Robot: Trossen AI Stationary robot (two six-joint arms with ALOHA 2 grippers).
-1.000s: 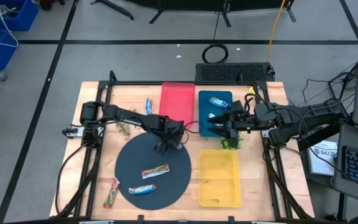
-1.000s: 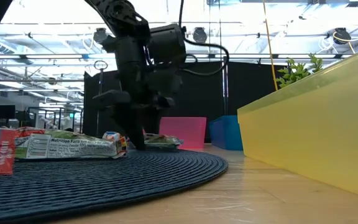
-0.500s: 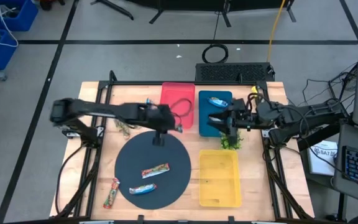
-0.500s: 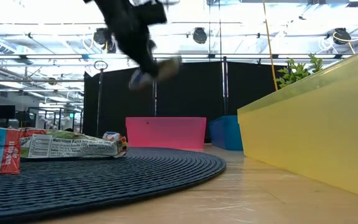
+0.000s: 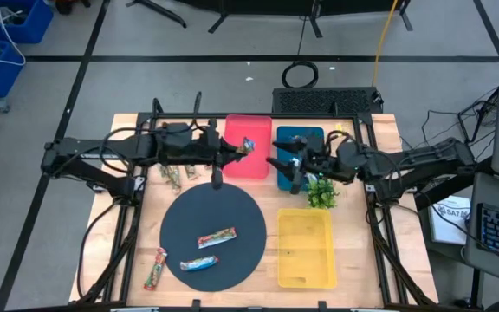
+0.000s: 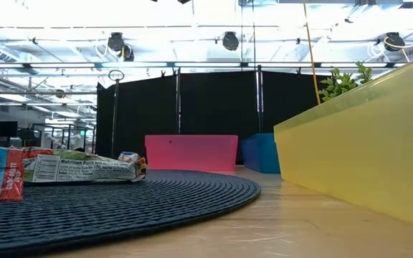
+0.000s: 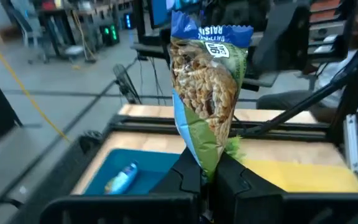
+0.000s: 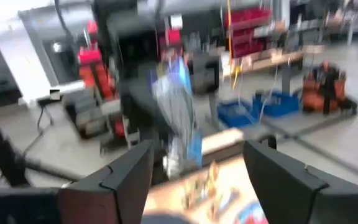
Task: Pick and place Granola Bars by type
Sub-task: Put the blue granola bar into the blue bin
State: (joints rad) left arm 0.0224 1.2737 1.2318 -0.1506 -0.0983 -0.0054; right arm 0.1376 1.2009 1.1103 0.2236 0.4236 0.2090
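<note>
Left gripper (image 5: 243, 148) over the red tray (image 5: 258, 165), fingers pinching the low end of 1 granola bar (image 7: 207, 93); the bar stands up from the jaws, most of its length free. My worry: so short a hold lets it swing or slide out, or land off the tray if I release from this height. Wrapper blue on top with printed lettering, green at the pinch, a clear window showing oat clusters; slim, crinkly, likely slippery. Right gripper (image 5: 294, 166) over the blue tray (image 5: 286, 139), fingers spread, empty; 2 bars lie in that tray. 2 bars (image 5: 216, 237) on the dark mat (image 5: 180, 221), several bars (image 5: 155, 269) beside it; yellow tray (image 5: 306, 276) nearer.
</note>
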